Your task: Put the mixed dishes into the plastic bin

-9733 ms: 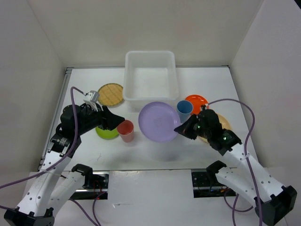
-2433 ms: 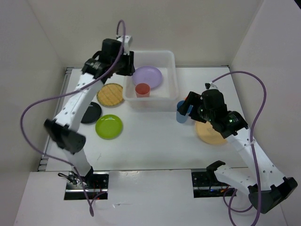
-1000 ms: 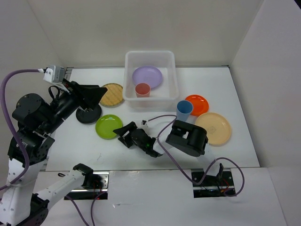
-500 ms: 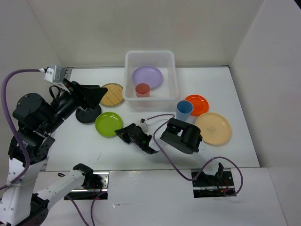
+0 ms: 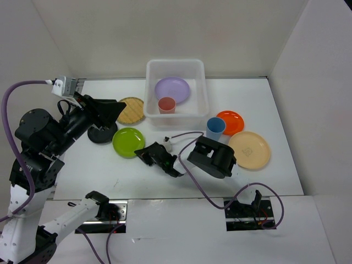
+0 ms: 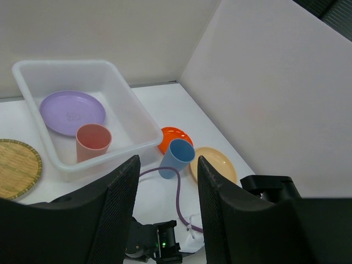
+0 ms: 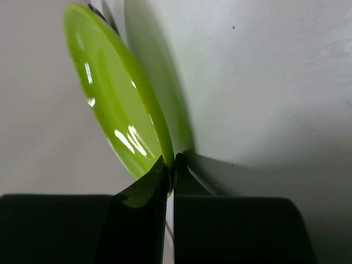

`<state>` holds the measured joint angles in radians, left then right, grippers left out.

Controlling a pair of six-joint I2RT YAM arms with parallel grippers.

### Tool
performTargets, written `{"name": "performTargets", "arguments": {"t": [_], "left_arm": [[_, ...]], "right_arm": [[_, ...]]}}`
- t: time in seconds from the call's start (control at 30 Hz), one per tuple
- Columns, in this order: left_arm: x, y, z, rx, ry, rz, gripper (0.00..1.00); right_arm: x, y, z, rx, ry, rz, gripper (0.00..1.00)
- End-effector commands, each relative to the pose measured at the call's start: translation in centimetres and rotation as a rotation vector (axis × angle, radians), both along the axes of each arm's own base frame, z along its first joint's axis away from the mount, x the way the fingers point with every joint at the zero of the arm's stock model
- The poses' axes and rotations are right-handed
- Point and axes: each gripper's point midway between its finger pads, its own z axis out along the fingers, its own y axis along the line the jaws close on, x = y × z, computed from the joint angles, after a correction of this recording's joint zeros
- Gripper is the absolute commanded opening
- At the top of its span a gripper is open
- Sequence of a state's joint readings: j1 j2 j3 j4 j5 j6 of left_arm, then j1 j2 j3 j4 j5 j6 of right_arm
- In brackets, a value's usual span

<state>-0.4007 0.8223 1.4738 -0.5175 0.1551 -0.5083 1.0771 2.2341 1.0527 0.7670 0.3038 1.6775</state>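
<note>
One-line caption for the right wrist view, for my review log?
Right pincer pinching the rim of the lime green plate, white table behind.

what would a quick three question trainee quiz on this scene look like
1. Which two dishes lie in the bin?
2. True or false: the right gripper is shut on the rim of the green plate.
3. The blue cup stands nearest to: A) the orange plate, B) the woven plate, C) the green plate.

Key: 1. the lavender plate and the pink cup. 2. True. 3. A.
</note>
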Motion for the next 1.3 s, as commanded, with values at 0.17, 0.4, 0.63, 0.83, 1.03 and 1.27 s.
{"name": "performTargets", "arguments": {"t": [0.17, 0.4, 0.63, 0.83, 1.03, 1.27], "left_arm": [[-0.5, 0.0, 1.1, -0.023, -0.025, -0.01, 0.54], [-0.7, -0.2, 1.1, -0.022, -0.026, -0.028, 0.54], [-4.4, 0.9, 5.5, -0.078, -0.151, -0.051, 0.54], [-3.8, 0.2, 4.9, -0.061, -0.116, -0.075, 0.53], [-3.5, 0.0, 4.6, -0.048, -0.112, -0.083, 0.53], [-2.3, -0.3, 3.6, -0.019, -0.086, -0.072, 0.53]], "right_arm": [[-0.7, -0.6, 2.4, -0.085, -0.049, 0.047, 0.0], [-5.5, -2.7, 11.7, -0.195, -0.231, 0.151, 0.0], [-4.0, -8.3, 28.7, -0.275, -0.577, 0.101, 0.0], [14.1, -21.5, 35.7, -0.359, -0.653, -0.125, 0.0], [26.1, -24.7, 33.5, -0.541, -0.571, -0.143, 0.0], [31.1, -25.2, 24.8, -0.606, -0.43, -0.101, 0.0]]}}
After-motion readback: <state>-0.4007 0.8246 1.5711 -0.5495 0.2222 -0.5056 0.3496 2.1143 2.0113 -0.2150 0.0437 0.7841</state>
